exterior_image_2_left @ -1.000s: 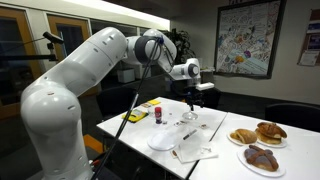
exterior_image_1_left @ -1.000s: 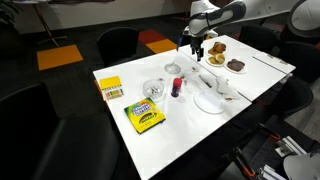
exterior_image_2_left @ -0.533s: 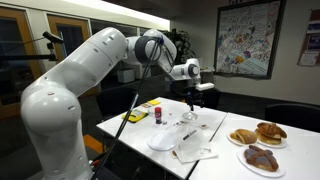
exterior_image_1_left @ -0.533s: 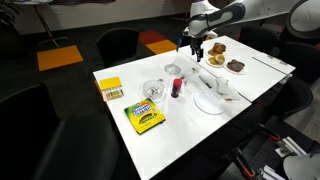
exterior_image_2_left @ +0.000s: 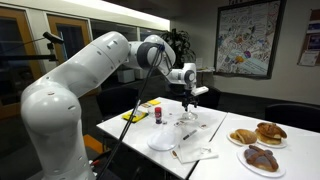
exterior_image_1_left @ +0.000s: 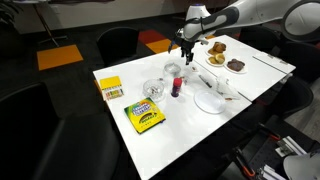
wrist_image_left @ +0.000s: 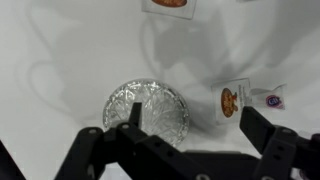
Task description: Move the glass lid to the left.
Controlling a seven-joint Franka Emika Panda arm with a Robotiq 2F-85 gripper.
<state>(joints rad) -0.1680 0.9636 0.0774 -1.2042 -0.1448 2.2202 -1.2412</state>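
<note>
The glass lid (exterior_image_1_left: pixel 153 90) is a clear round piece lying on the white table (exterior_image_1_left: pixel 190 125) beyond a red bottle (exterior_image_1_left: pixel 178 87). I can also make it out in the other views. My gripper (exterior_image_1_left: pixel 186 48) hangs open and empty above the table's far side, just above the lid; it also shows in an exterior view (exterior_image_2_left: pixel 191 102). In the wrist view its two fingers (wrist_image_left: pixel 195 125) stand wide apart over the small round cut-glass lid (wrist_image_left: pixel 147 108), which also shows in an exterior view (exterior_image_1_left: pixel 173 68).
A white plate (exterior_image_1_left: pixel 210 103) lies near the red bottle. Plates of pastries (exterior_image_1_left: pixel 216 47) (exterior_image_2_left: pixel 262 157) stand at one end. A small yellow box (exterior_image_1_left: pixel 110 90) sits at the other end. Small packets (wrist_image_left: pixel 232 101) lie beside the cut-glass lid.
My gripper has moved sideways away from the pastry plates, towards the small cut-glass lid. Nothing on the table has moved.
</note>
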